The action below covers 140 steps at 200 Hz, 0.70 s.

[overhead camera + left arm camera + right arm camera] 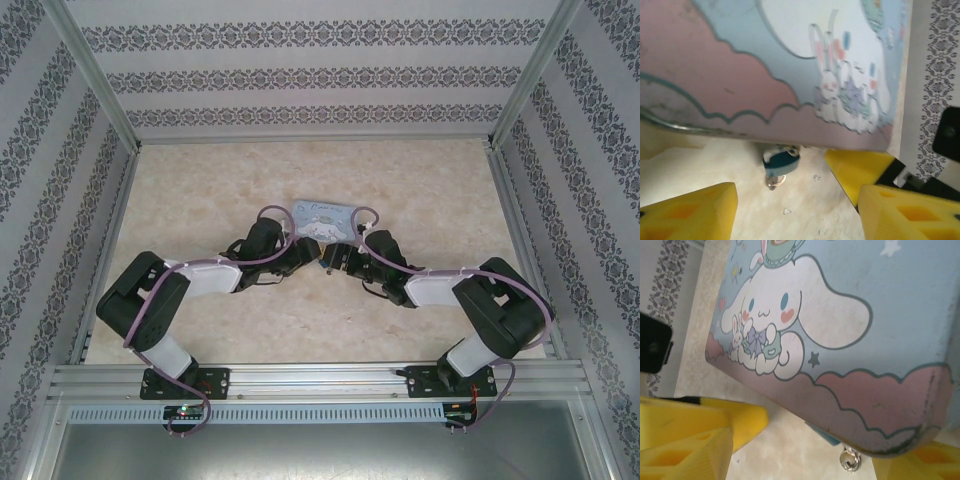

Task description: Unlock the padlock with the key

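At the bottom of the left wrist view, the left jaws are standing wide apart. They are let go and are holding nothing. At the bottom of the right wrist view, the right jaws are gaping wide too, and they are gripping nothing.

Just past them, the pale worktop (805, 220) is showing.

A bit farther off, in the middle of the left wrist view, the padlock (782, 161) is hanging under the bottom edge of the tin box (740, 75). It is tiny and dark teal. A small shiny thing is dangling right under it and touching it. I think this is the key (775, 181) sitting in the lock, but it is too small to be sure. In the right wrist view it is peeking out at the bottom, right of the middle, under the tin's corner.

In the top view, the tin box is sitting in the middle, and both arms are meeting just below it. The patterned wall (940, 75) is farthest away.

I think the job now is grabbing the key and turning it. One set of jaws should be coming in slowly and straight, then pinching the key by its flat sides. The other should be holding the padlock so it is not swinging. A gentle squeeze and a small turn are best, because the key could slip out.
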Each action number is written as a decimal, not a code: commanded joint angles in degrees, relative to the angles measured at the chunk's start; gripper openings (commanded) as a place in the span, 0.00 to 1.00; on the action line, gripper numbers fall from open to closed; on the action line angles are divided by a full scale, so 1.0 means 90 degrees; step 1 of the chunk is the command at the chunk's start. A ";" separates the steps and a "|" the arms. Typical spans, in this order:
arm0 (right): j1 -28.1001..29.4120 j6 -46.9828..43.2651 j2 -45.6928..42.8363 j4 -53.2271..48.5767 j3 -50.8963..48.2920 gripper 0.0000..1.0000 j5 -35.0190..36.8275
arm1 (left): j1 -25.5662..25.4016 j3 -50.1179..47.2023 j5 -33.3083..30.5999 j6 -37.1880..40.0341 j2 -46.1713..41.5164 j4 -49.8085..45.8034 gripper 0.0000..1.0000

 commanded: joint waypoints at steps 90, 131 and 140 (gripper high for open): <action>-0.0387 0.0066 0.0357 -0.0417 0.0790 0.71 -0.0317 | 0.0743 0.1366 0.0074 0.1234 -0.0570 -0.2076 0.78; -0.0377 -0.0357 -0.0033 -0.0895 0.0673 0.70 -0.0274 | 0.1089 0.1990 -0.0241 0.1923 -0.0477 -0.2932 0.82; -0.0386 -0.0486 -0.0099 -0.1011 0.0635 0.70 -0.0259 | 0.1170 0.2093 -0.0301 0.2043 -0.0448 -0.3121 0.82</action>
